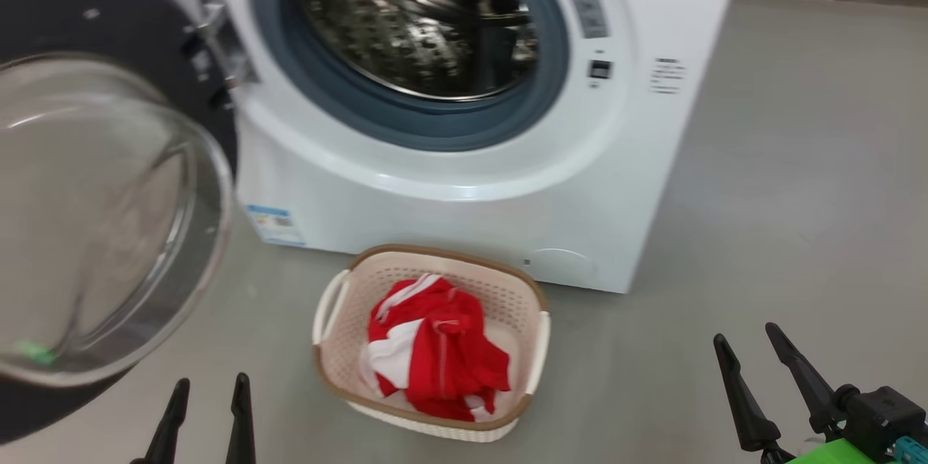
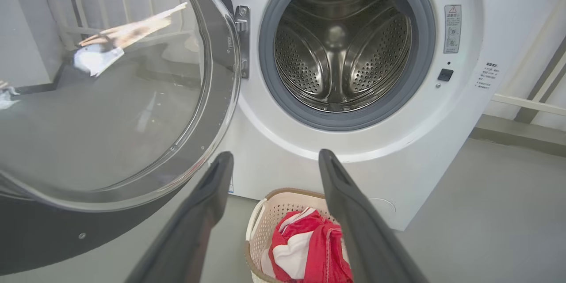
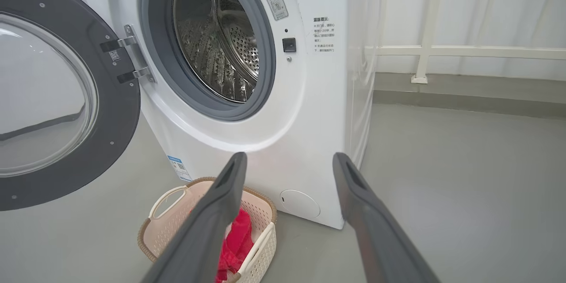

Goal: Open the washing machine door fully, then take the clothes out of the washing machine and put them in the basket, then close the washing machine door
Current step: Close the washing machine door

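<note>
- Left hand (image 1: 211, 381) and right hand (image 1: 744, 333) both gape wide, holding nothing.
- Ahead, between them, the basket (image 1: 435, 253) sits on the floor (image 1: 783, 188) with the red clothes (image 1: 435, 348) inside.
- Beyond it stands the washing machine (image 1: 449, 210), its door (image 1: 116, 217) swung open ahead of the left hand.

Door (image 1: 94, 217): swung wide at the left, near side blocked by it. Drum (image 1: 413, 22): mouth left unobstructed. Basket (image 1: 435, 254): set on the floor (image 1: 797, 196) before the washing machine (image 1: 449, 196), filled by clothes (image 1: 435, 348). Right floor: left open.
</note>
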{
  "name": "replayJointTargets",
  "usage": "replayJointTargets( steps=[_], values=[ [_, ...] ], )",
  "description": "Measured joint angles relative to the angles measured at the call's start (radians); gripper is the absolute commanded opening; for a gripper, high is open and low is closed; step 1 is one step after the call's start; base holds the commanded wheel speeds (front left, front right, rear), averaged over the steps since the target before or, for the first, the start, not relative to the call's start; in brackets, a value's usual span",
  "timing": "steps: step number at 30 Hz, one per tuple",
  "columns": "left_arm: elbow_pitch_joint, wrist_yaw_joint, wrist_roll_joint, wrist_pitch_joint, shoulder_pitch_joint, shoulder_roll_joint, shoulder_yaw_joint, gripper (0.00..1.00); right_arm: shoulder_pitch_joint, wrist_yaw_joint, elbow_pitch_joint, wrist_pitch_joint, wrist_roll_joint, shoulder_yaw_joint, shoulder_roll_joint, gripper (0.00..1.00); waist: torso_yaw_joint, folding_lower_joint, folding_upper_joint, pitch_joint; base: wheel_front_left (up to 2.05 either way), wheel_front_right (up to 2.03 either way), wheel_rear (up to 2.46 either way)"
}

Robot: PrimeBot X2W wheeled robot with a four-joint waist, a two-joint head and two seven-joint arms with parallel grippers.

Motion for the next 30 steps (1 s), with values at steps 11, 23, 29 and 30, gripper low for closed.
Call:
replayJointTargets(
  steps=[11,23,29,30],
  values=[
    [0.008,0.037,-0.031,0.000,0.024,0.000,-0.037,1.00,-0.002,0.000,0.009,0.000,0.002,0.022,-0.004,1.00,0.186,0.0000,0.0000,-0.006,0.00,0.00,0.00],
    [-0.045,0.090,-0.082,0.000,0.062,0.000,-0.023,1.00,-0.122,0.000,0.051,0.000,0.027,0.132,-0.045,1.00,0.298,0.0000,0.0000,0.018,0.00,0.00,0.00],
    [-0.069,0.107,-0.096,0.000,0.080,0.000,-0.023,1.00,-0.148,0.000,0.066,0.000,0.040,0.161,-0.058,1.00,0.305,0.0000,-0.0001,0.028,0.00,0.00,0.00],
    [-0.070,0.108,-0.097,0.000,0.085,0.000,-0.024,1.00,-0.151,0.000,0.069,0.000,0.044,0.164,-0.060,1.00,0.306,0.0000,0.0000,0.028,0.00,0.00,0.00]
  ],
)
